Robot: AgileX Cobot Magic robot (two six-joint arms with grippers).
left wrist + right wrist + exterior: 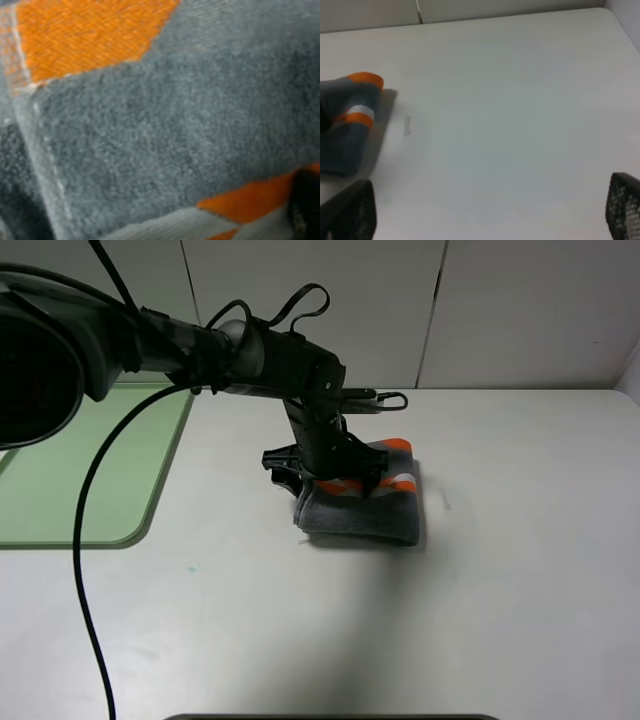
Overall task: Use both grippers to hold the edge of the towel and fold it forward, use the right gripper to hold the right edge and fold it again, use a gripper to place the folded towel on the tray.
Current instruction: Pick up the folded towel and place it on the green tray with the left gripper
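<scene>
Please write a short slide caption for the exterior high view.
Left gripper down on the folded towel; green tray waits left.

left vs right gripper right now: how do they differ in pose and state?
Left gripper is down on the folded towel, its wrist view filled with blurred cloth; right gripper hangs over bare table, apart from the towel. Right gripper's fingertips stand wide apart, holding nothing; the left is open too.
</scene>
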